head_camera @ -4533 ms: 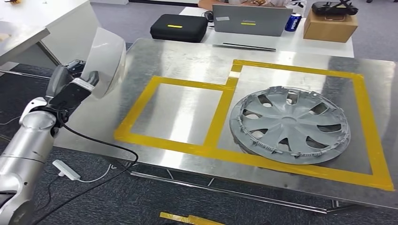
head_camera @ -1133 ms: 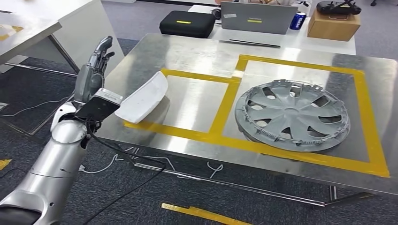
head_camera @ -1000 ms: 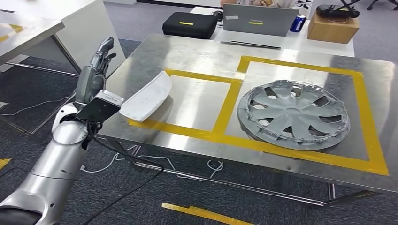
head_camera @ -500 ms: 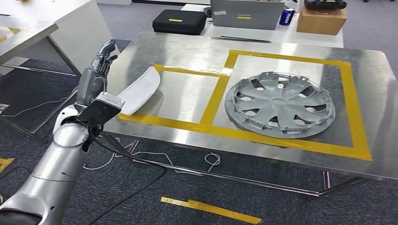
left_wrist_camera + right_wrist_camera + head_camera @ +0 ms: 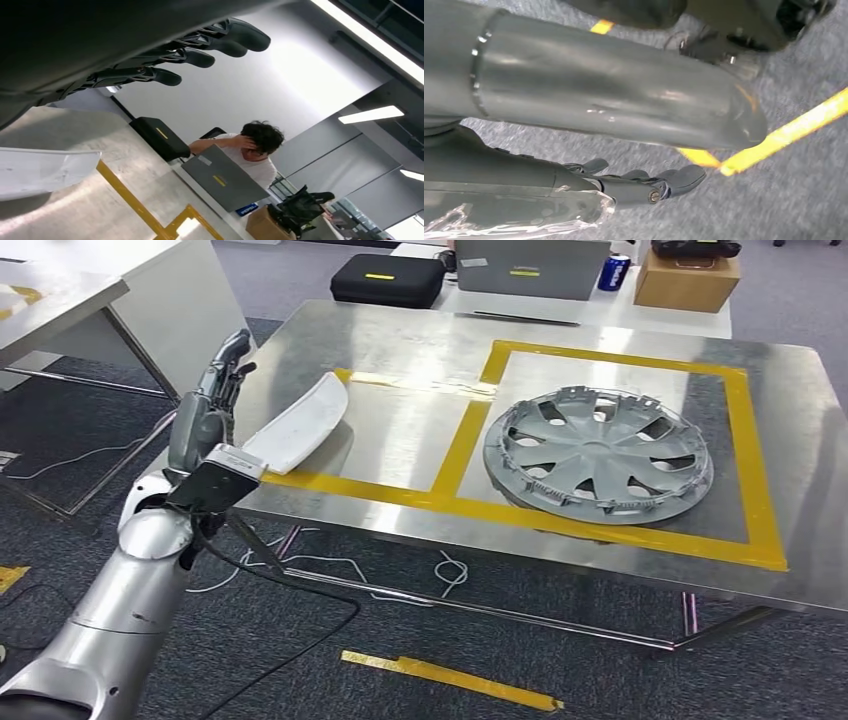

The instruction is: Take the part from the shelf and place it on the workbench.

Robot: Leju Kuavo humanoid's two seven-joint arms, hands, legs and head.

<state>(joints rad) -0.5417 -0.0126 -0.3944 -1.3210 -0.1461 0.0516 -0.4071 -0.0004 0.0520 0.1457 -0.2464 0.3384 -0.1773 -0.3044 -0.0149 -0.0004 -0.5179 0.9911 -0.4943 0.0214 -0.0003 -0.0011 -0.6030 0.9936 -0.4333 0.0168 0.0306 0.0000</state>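
The white part (image 5: 296, 426) lay on the workbench (image 5: 400, 350), overlapping the yellow tape, beside the left hand (image 5: 205, 410), empty with fingers spread. In the left wrist view, fingers (image 5: 200, 55) stood clear; a careless withdrawal might nudge it off. In the right wrist view, the right hand (image 5: 644, 187) hung empty, fingers extended.

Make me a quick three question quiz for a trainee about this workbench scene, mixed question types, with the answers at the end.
1. True or false: the left hand grips the white part.
2. The hubcap lies in which taped square on the workbench? A) the larger one, B) the smaller one, C) outside both.
3. Fill in: the white part's near end lies across the ______ tape.

Key
1. False: the hand is raised beside the part with its fingers apart, holding nothing.
2. A.
3. Yellow.
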